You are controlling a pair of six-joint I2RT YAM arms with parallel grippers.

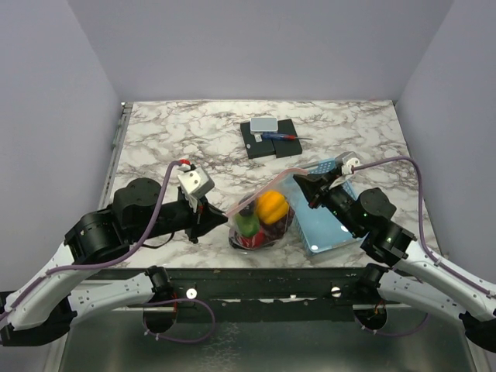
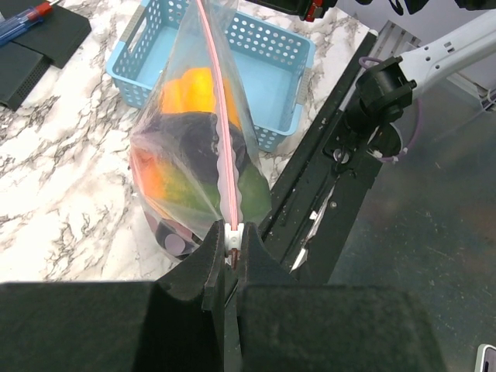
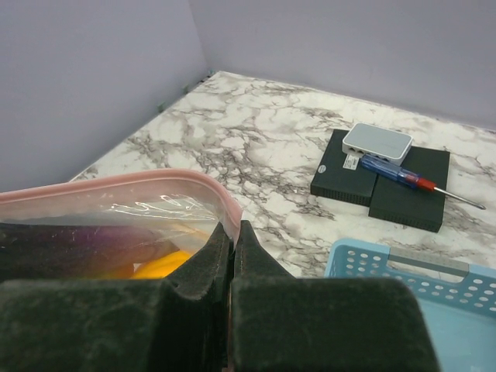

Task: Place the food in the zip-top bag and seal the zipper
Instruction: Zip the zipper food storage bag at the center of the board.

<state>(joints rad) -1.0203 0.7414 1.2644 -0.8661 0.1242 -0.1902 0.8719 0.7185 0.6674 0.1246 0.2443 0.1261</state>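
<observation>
The bag hangs between the two grippers close to the front edge of the worktop, about midway along it and just left of the basket. It is clear, crinkled and faintly pink, and it bulges with the food. An orange piece sits highest, with a green one below it, something red at the bottom and a dark purple mass in the middle. I cannot tell whether the bag's bottom rests on the worktop.

The zipper runs taut as one thin pink line along the top of the bag, from one gripper to the other. In the right wrist view it curves a little near the end. I cannot tell whether it is pressed shut along its whole length.

The left gripper is pinched tight on the zipper's left end, where a small white bit shows between the pads. The right gripper is clamped on the right end, above the basket's left side.

Near the back edge lie black blocks carrying a white box and a screwdriver.
</observation>
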